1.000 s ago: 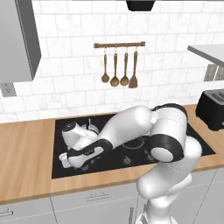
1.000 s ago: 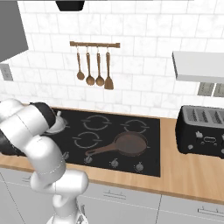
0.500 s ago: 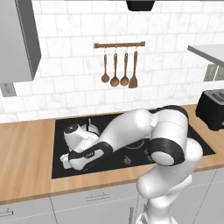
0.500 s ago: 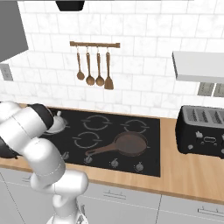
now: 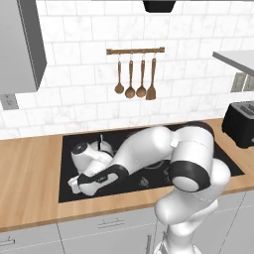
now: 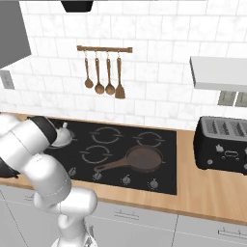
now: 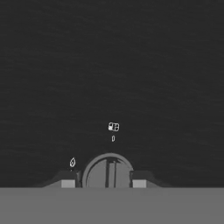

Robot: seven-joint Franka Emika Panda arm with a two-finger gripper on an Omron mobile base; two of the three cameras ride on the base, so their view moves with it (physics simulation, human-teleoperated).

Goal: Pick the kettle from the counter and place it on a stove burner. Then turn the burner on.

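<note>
My claw (image 7: 108,183) straddles a round stove knob (image 7: 108,171), grasping it. The kettle (image 5: 88,155) sits on the cooktop (image 5: 149,136) behind.

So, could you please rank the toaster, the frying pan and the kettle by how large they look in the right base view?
1. The toaster looks largest.
2. The frying pan, handle included, comes next.
3. The kettle looks smallest, but the arm hides part of it, so its rank is unsure.
</note>
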